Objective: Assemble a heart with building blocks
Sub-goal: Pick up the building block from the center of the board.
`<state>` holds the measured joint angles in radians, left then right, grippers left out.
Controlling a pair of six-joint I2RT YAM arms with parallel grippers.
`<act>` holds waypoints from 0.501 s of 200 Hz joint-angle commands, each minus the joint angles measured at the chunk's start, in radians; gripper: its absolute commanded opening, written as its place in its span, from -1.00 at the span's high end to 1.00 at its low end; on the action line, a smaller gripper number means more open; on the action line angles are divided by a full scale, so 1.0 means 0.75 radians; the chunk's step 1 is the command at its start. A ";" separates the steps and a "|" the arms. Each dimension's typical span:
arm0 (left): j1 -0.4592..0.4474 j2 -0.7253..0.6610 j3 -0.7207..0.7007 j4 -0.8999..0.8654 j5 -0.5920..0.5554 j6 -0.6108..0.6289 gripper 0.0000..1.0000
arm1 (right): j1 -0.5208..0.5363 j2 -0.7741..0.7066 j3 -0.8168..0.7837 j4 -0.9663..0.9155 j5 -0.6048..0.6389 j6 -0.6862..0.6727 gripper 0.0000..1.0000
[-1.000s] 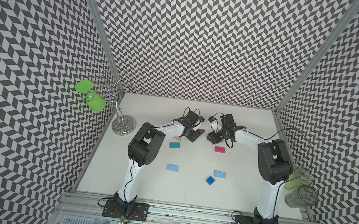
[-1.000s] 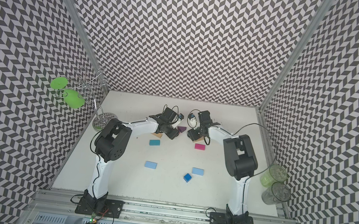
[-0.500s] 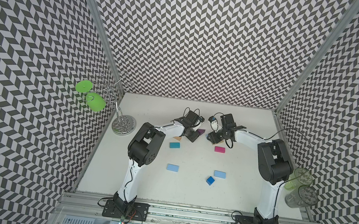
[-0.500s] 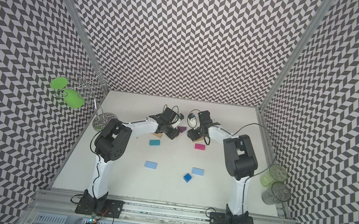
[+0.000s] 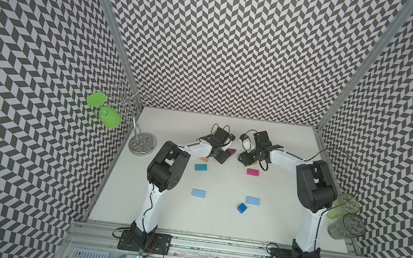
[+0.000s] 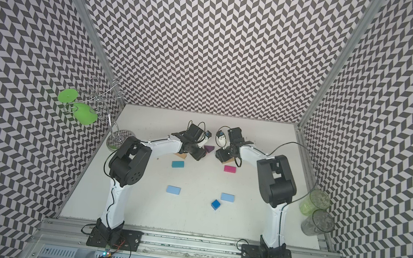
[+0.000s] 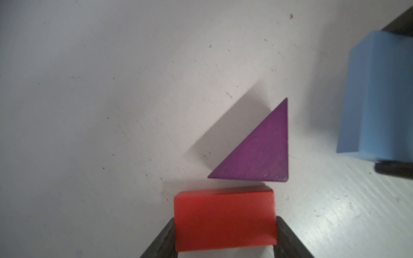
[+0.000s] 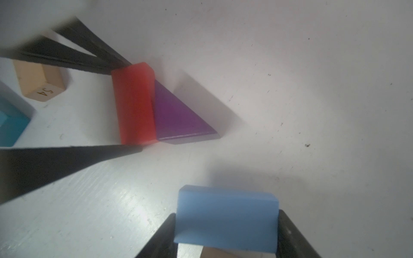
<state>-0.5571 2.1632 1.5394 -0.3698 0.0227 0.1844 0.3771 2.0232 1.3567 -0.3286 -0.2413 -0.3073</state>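
Grip: left tool [image 7: 225,223] half-spread, clamping red block [image 7: 224,214]; right tool [image 8: 226,223] same on blue block [image 8: 226,214]. Seat red flush against triangle [image 7: 259,154] just ahead; mirror blue opposite.

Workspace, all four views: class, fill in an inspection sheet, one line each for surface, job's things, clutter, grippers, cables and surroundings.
Surface: white table, lightly scuffed.
Job's things: purple triangle lying flat; teal block, magenta block, two light blue blocks, dark blue cube and tan block loose and apart; no heart formed yet.
Clutter: green goblet hanging on wire rack; two tumblers at the table's edge near the right arm.
Grippers: left gripper shut on red block, close beside the triangle; right gripper shut on light blue block.
Cables: black cable runs from the right arm towards the wall.
Surroundings: chevron walls; metal rail in front.
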 commanded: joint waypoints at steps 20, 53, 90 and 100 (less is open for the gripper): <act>-0.010 0.069 0.021 -0.024 -0.028 -0.010 -0.22 | 0.009 0.019 0.015 0.022 -0.014 0.000 0.34; -0.010 0.073 0.025 -0.028 -0.030 -0.009 -0.21 | 0.007 0.021 0.015 0.025 -0.016 0.001 0.34; -0.010 0.075 0.025 -0.036 -0.028 -0.009 -0.31 | 0.009 0.029 0.019 0.022 -0.018 0.001 0.33; -0.010 0.077 0.027 -0.041 -0.028 -0.008 -0.42 | 0.009 0.031 0.021 0.019 -0.018 0.000 0.31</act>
<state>-0.5568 2.1738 1.5517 -0.3603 0.0200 0.1814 0.3771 2.0315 1.3567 -0.3290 -0.2428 -0.3069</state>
